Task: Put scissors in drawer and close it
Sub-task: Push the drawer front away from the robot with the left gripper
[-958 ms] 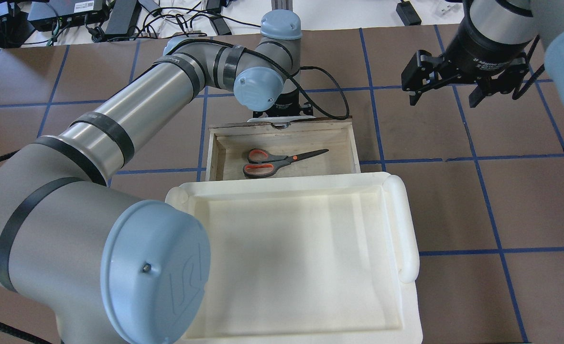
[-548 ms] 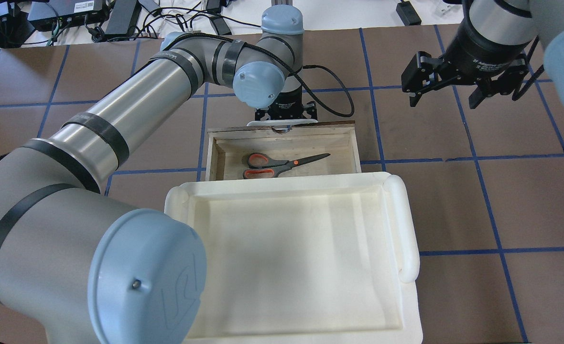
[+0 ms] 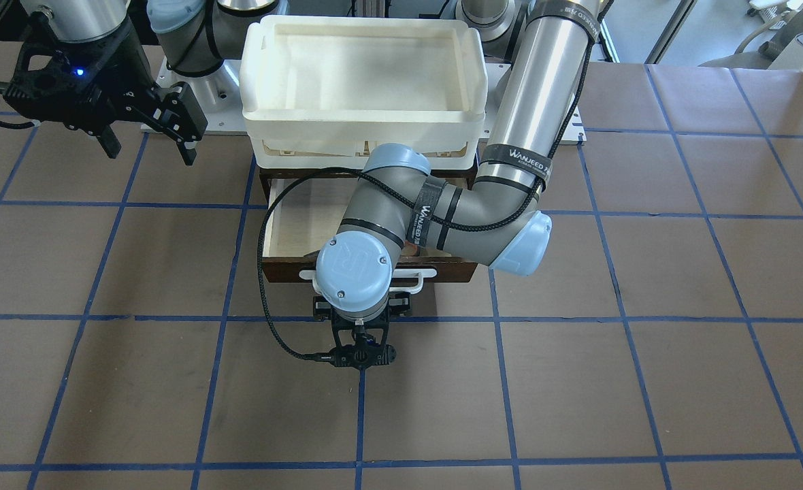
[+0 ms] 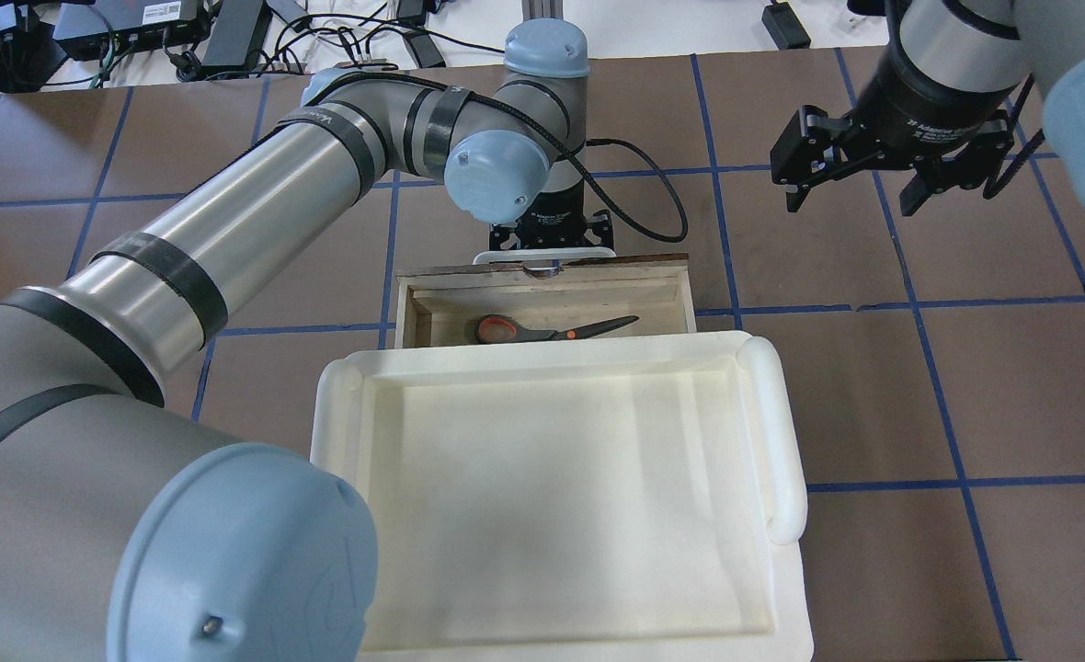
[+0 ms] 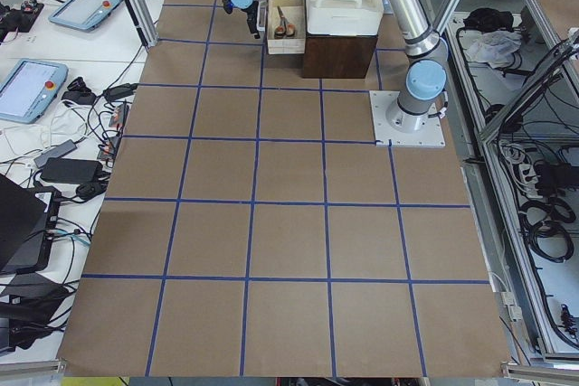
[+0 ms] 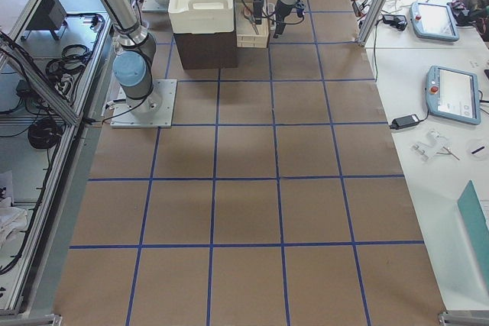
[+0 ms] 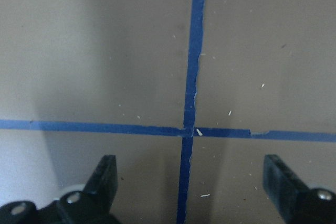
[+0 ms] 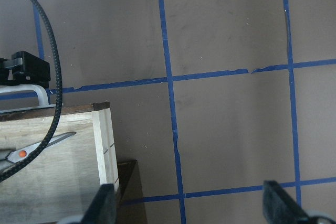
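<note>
From overhead, shows the scissors [image 4: 552, 328] lying flat inside the partly open drawer [image 4: 682, 296], handles partly hidden by the rim of the white bin [image 4: 782, 432], with the left tool [image 4: 552, 241] just beyond the drawer's white handle [image 4: 542, 258] and the right tool [image 4: 850, 195] well off to the side above the surface [image 4: 873, 386]. From the front, places the left tool just beside that handle. From the wrist cameras, shows both tools spread apart, clamped on nothing.
</note>
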### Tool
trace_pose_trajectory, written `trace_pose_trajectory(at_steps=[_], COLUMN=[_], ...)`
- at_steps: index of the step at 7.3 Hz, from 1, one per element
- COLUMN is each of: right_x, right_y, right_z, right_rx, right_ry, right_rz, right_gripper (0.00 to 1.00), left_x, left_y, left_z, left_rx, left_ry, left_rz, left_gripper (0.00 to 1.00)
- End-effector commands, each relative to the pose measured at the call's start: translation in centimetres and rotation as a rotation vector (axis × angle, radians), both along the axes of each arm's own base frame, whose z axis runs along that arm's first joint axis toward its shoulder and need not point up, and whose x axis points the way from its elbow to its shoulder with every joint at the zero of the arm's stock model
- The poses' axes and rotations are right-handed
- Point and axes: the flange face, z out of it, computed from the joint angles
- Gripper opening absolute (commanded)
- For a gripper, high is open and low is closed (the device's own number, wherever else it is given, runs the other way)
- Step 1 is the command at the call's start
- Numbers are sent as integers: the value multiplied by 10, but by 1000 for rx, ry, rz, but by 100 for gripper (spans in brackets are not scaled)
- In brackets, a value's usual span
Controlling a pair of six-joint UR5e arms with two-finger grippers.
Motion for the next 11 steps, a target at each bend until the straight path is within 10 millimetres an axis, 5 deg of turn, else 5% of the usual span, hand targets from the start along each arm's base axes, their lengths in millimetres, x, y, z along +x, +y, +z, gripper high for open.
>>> trace_pose_trajectory(at_steps=[1, 6, 11], right_x=[-1, -1, -1], right_y=[2, 1, 1], right_z=[1, 0, 0], right_rx=[1, 1, 3], right_ry=[7, 12, 18], right_rz=[0, 10, 45], right_gripper=[100, 100, 100], left_x=[5, -6, -18], left_y=[26, 92, 118], left_z=[8, 16, 19], left_rx=[36, 67, 70], left_ry=[-11, -39, -56], left_rz=[-8, -15, -5], left_gripper=[100, 100, 100])
